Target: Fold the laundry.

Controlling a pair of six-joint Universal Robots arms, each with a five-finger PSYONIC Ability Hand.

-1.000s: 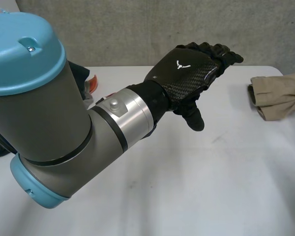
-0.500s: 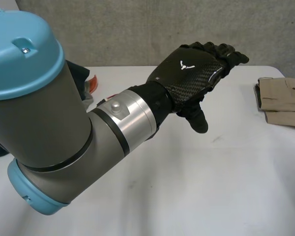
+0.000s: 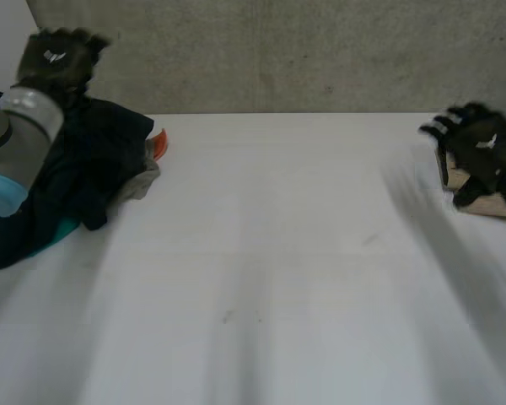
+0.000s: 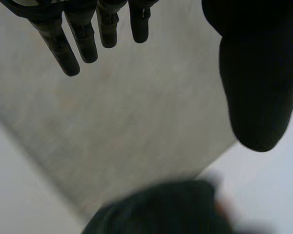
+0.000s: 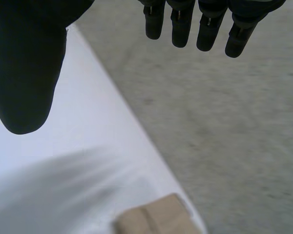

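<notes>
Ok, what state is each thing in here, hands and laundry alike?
Dark clothes pile: heaped, unfolded, at the left end of the table.
Tan garment: folded flat near the table's edge, not held.
Left hand: open, empty, raised over the dark clothes pile.
Right hand: open, empty, over the tan garment.

Head camera above table (image 3: 278, 253), wrist cameras close, facing back wall (image 3: 304, 59)

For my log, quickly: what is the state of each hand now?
Left hand: open, holding nothing.
Right hand: open, holding nothing.
</notes>
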